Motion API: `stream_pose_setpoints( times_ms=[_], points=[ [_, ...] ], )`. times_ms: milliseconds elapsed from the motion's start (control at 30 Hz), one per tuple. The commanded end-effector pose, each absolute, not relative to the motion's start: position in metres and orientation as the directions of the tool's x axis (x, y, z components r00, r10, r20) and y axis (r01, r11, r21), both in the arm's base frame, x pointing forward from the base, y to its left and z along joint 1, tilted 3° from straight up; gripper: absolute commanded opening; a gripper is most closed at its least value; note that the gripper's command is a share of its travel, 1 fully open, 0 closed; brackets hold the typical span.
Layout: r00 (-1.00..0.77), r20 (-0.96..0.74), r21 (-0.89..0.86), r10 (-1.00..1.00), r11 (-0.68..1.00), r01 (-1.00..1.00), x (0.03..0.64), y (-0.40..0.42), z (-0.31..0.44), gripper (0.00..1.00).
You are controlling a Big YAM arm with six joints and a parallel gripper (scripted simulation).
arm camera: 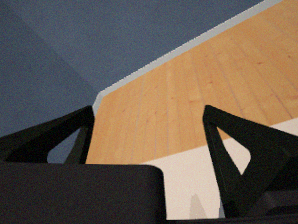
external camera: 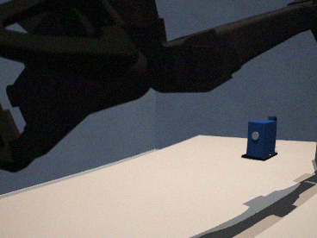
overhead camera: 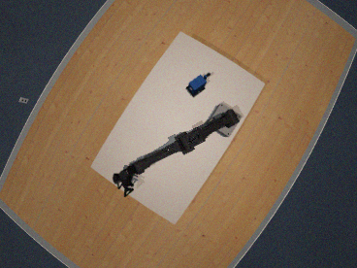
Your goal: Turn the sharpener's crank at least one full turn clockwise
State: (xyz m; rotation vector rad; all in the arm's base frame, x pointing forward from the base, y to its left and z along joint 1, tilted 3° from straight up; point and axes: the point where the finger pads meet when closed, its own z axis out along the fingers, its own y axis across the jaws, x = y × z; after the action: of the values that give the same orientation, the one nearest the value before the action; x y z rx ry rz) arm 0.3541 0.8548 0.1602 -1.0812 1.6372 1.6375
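A small blue sharpener (overhead camera: 196,84) (external camera: 261,139) stands upright on a dark base on the white mat (overhead camera: 160,121) (external camera: 172,190), toward the mat's far side. Its dark crank (overhead camera: 208,75) (external camera: 271,117) sticks out of the side facing away from the arm. My gripper (overhead camera: 125,185) (arm camera: 148,112) is open and empty. It hangs at the mat's opposite end, over the mat's edge, far from the sharpener. In the wrist view only its two dark fingers, the wooden floor, the blue walls with their grey skirting and a strip of mat show; the sharpener is out of that view.
The arm (overhead camera: 194,136) stretches diagonally across the mat from its base (overhead camera: 228,118) at the mat's right edge. The wooden floor (overhead camera: 272,146) (arm camera: 200,90) has grey skirting around it. In the exterior view the arm (external camera: 86,65) looms dark across the top.
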Motion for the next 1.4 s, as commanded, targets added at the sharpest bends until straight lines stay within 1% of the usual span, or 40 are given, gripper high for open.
stream_pose_setpoints(
  times_ms=[0, 67, 133, 167, 200, 267, 333, 433, 500, 533, 567, 667, 733, 767, 800, 900, 1000, 1100, 1133, 1233, 1300, 1333, 1367],
  points=[
    [-0.534, -0.838, 0.54, -0.111, -0.032, -0.841, 0.37, 0.844, 0.195, 0.51],
    [-0.566, -0.818, 0.567, -0.101, 0.026, -0.824, 0.379, 0.839, 0.196, 0.51],
    [-0.567, -0.818, 0.567, -0.101, 0.028, -0.823, 0.387, 0.833, 0.198, 0.51],
    [-0.55, -0.832, 0.551, -0.077, 0.004, -0.834, 0.393, 0.835, 0.222, 0.51],
    [-0.547, -0.834, 0.548, -0.072, 0.001, -0.836, 0.398, 0.833, 0.226, 0.51],
    [-0.568, -0.816, 0.569, -0.108, 0.025, -0.822, 0.408, 0.832, 0.181, 0.51],
    [-0.58, -0.805, 0.58, -0.127, 0.039, -0.813, 0.414, 0.823, 0.167, 0.51],
    [-0.56, -0.822, 0.561, -0.103, 0.021, -0.828, 0.43, 0.82, 0.189, 0.51],
    [-0.56, -0.822, 0.561, -0.103, 0.021, -0.828, 0.43, 0.82, 0.189, 0.51],
    [-0.582, -0.807, 0.58, -0.101, 0.054, -0.813, 0.425, 0.808, 0.205, 0.51],
    [-0.596, -0.795, 0.593, -0.108, 0.066, -0.803, 0.413, 0.813, 0.205, 0.51],
    [-0.635, -0.766, 0.622, -0.097, 0.134, -0.771, 0.425, 0.804, 0.204, 0.51],
    [-0.631, -0.772, 0.618, -0.077, 0.14, -0.773, 0.452, 0.79, 0.211, 0.51],
    [-0.65, -0.753, 0.632, -0.103, 0.162, -0.758, 0.457, 0.788, 0.175, 0.51],
    [-0.658, -0.745, 0.637, -0.114, 0.171, -0.751, 0.46, 0.783, 0.163, 0.51],
    [-0.662, -0.74, 0.64, -0.119, 0.175, -0.748, 0.471, 0.774, 0.156, 0.51],
    [-0.629, -0.771, 0.613, -0.096, 0.152, -0.775, 0.486, 0.769, 0.184, 0.51],
    [-0.623, -0.776, 0.608, -0.095, 0.15, -0.78, 0.491, 0.766, 0.186, 0.51],
    [-0.652, -0.755, 0.632, -0.076, 0.18, -0.753, 0.49, 0.756, 0.204, 0.51],
    [-0.695, -0.716, 0.664, -0.066, 0.242, -0.707, 0.483, 0.756, 0.203, 0.51],
    [-0.702, -0.71, 0.668, -0.055, 0.261, -0.697, 0.498, 0.744, 0.203, 0.51],
    [-0.692, -0.721, 0.663, -0.037, 0.253, -0.705, 0.513, 0.738, 0.216, 0.51],
    [-0.699, -0.713, 0.667, -0.046, 0.261, -0.698, 0.514, 0.732, 0.207, 0.51]
  ],
)
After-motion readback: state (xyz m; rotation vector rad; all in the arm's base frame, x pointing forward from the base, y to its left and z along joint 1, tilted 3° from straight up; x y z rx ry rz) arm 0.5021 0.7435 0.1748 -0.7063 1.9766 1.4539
